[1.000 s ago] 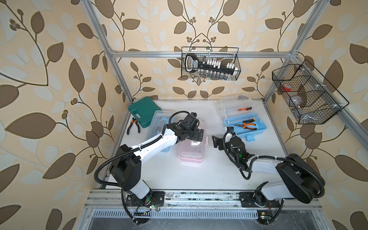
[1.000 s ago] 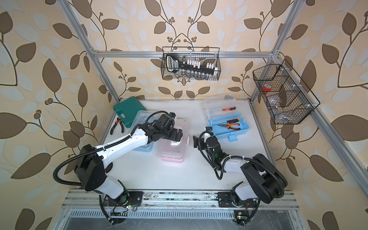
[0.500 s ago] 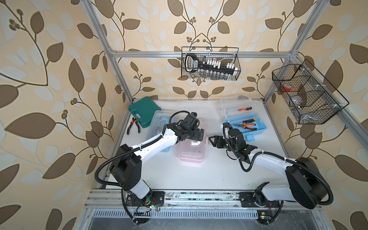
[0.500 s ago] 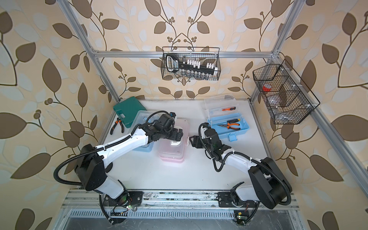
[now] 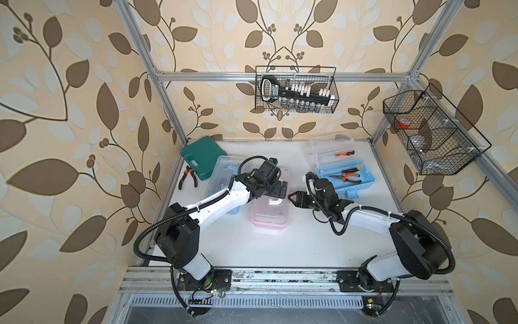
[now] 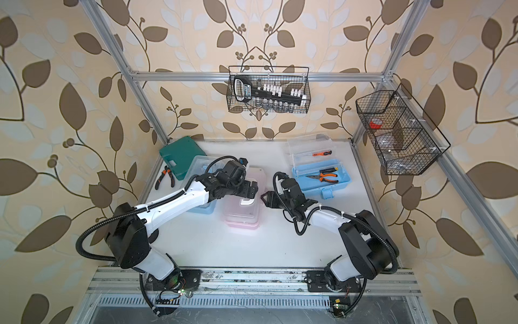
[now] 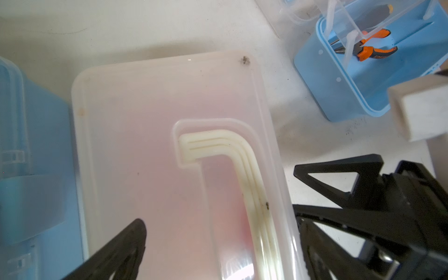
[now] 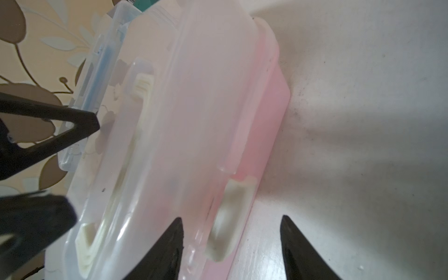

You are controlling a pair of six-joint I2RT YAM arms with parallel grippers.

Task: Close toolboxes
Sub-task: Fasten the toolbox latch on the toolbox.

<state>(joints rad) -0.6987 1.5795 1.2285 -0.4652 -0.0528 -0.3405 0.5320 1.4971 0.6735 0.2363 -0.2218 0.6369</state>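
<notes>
pink toolbox (image 5: 268, 217), lid down, lay mid-table (image 5: 252, 252) between the left blue toolbox (image 5: 224, 171) and the open blue toolbox (image 5: 340, 182); the right gripper (image 5: 291, 195), jaws partly apart, straddled its white latch (image 8: 230, 215), and the left gripper (image 5: 280, 192) hung over the lid, jaws wide.

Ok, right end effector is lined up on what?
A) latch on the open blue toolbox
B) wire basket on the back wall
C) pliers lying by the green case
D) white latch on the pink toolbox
D: in the right wrist view the right end effector has a fingertip on either side of the white latch on the side of the pink toolbox. The jaws are apart, and contact can't be confirmed.
</notes>
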